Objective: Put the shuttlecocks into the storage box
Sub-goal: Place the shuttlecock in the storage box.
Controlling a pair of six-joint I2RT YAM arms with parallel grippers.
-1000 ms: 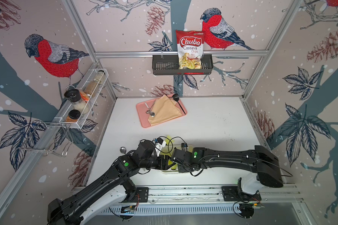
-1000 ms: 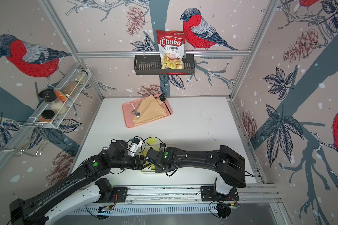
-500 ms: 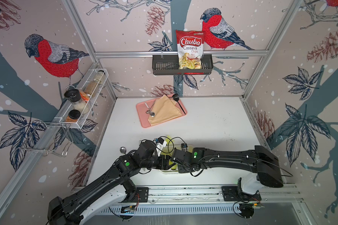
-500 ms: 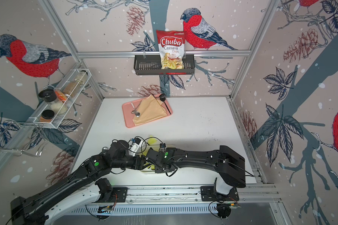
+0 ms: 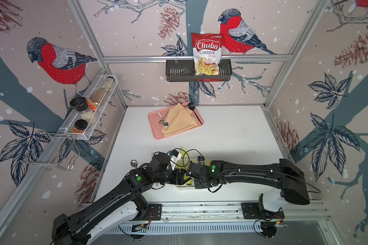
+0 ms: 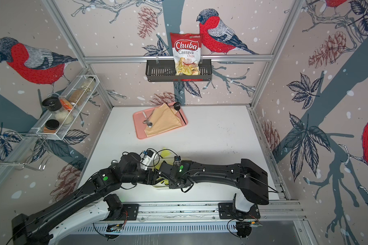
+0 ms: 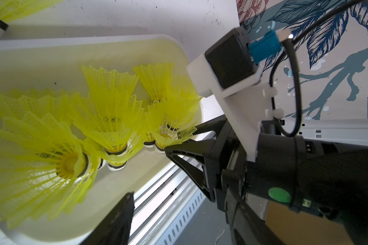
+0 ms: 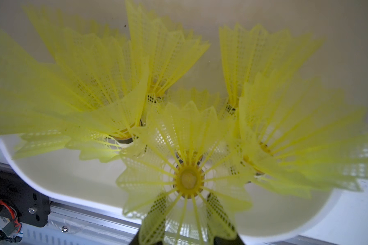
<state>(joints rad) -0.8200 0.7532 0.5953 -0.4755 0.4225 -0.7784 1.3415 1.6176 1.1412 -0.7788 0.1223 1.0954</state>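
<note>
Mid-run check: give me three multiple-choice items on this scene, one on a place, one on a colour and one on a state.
1. A loose shuttlecock lies:
A) in the wire rack
B) on the table just behind the storage box
C) in the wall basket

2. The tray under the tan cloth is:
A) blue
B) pink
C) black

3. The shuttlecocks in the box:
A) lie flat
B) stand tips up
C) stand tips down, skirts up

Key:
1 B: its yellow skirt shows past the box's far side in both top views.
2 B: a pink rim shows around the cloth.
3 C: the left wrist view shows their tips on the box floor.
</note>
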